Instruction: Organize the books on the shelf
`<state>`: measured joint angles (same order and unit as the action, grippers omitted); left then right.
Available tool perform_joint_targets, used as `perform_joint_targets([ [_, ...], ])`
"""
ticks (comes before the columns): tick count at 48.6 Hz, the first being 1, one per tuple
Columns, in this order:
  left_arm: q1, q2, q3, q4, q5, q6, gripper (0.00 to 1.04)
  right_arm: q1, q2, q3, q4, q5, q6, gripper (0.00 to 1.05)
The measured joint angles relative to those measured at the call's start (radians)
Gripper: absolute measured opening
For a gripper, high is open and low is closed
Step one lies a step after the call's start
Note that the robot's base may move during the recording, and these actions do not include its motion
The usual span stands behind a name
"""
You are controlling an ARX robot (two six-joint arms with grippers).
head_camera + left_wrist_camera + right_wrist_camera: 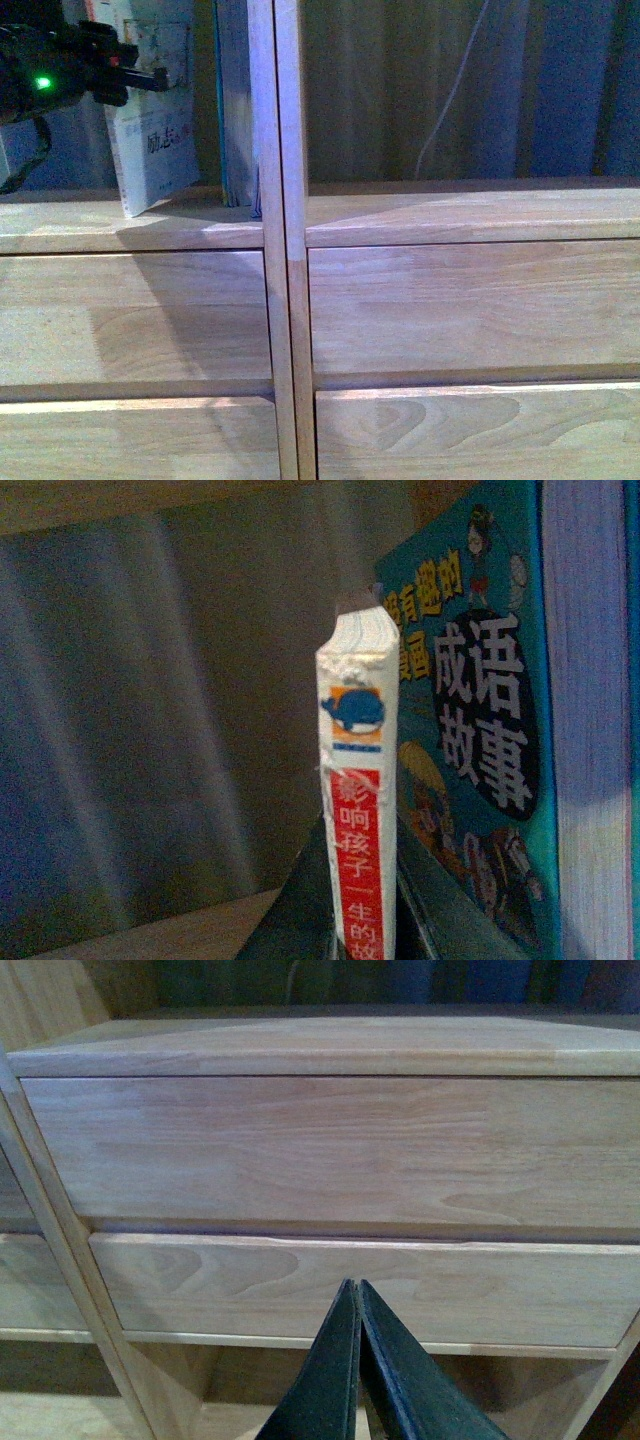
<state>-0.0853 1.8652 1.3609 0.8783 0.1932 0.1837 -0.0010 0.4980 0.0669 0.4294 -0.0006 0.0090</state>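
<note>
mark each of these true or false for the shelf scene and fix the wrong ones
1. The left hand holds the thin paperback by its spine. True.
2. The right hand is wide open. False: its fingers are pressed together, holding nothing.
3. The taller green-edged book stands in the right column. False: it stands in the left column, against the divider.
4. The right open compartment holds no books in the front view. True.

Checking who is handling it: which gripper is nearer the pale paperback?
Left. The left gripper grips the pale paperback; the right gripper, shut, faces the drawer fronts.
</note>
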Motion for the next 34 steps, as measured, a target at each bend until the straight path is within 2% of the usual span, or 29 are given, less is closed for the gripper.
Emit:
perform_joint_targets([
  [9, -0.048, 0.034, 0.050, -0.037, -0.036, -0.014, 0.09, 0.000, -0.071, -0.026, -0.052, 0.000, -0.002, 0.03],
  [12, -0.059, 0.047, 0.050, -0.044, -0.034, -0.024, 0.24, 0.000, -0.098, -0.037, -0.066, 0.000, -0.002, 0.03],
  [18, -0.063, 0.072, 0.038, -0.034, -0.064, -0.035, 0.47, 0.000, -0.135, -0.054, -0.069, 0.000, -0.002, 0.03],
  [34, -0.058, 0.062, -0.019, -0.021, -0.090, -0.074, 0.91, 0.000, -0.229, -0.054, -0.160, 0.000, -0.003, 0.03],
])
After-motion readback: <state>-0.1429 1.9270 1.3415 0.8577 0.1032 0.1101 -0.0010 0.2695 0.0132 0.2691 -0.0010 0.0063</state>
